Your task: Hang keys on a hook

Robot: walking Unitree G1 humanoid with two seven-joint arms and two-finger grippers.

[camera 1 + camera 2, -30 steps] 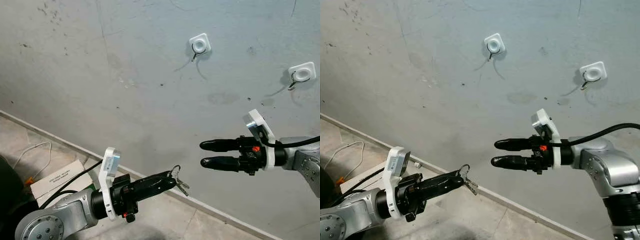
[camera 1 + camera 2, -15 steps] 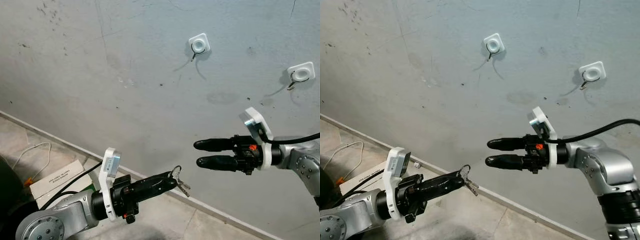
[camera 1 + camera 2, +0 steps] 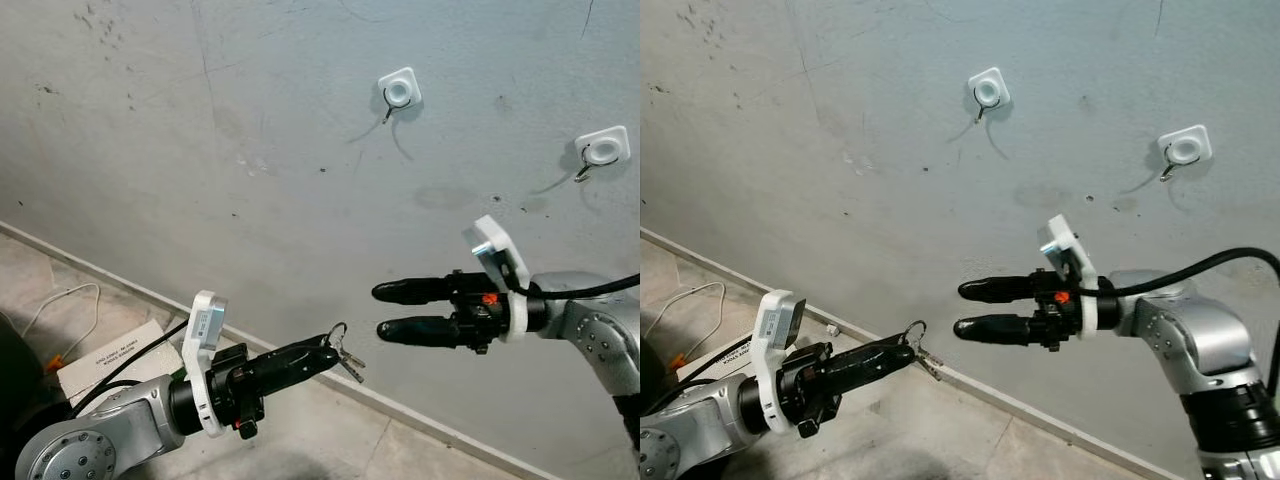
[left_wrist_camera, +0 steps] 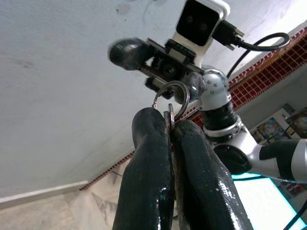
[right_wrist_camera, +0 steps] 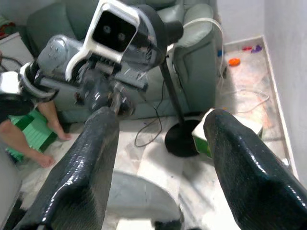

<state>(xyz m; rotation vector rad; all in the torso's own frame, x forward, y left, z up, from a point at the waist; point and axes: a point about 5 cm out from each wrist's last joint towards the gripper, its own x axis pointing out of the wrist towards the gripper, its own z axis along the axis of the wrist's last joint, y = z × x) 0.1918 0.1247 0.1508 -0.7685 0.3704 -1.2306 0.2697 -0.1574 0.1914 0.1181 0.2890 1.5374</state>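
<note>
- A scuffed grey wall [image 3: 250, 200] fills the background, meeting a pale tiled floor [image 3: 330, 440] along a light skirting strip that runs down toward the right
- Nearest the camera, the left gripper [image 3: 325, 351] reaches up from the lower left on its silver arm, its two black fingers pressed together on the keys [image 3: 343, 357]
- The keys sit pinched at the very fingertips, the ring standing above them and a key blade hanging down on the wall side, low in front of the skirting
- In the left wrist view the key ring [image 4: 171, 97] stands clear of the closed fingers [image 4: 148, 182], with the other arm's wrist camera just beyond it
- The right gripper [image 3: 385, 311] comes in from the right at mid height, level and pointing toward the robot's left, its two fingers held apart one above the other and gripping nothing
- Its fingertips lie above and to the right of the keys, near but apart from them
- On the floor at lower left, a white box [image 3: 110, 360] and a looping white cable [image 3: 65, 300]
- Farthest up the wall, a white hook [image 3: 398, 91] sits well above both grippers, and a second hook [image 3: 602, 147] is further right, each with a small dark wire hook beneath its pad
</note>
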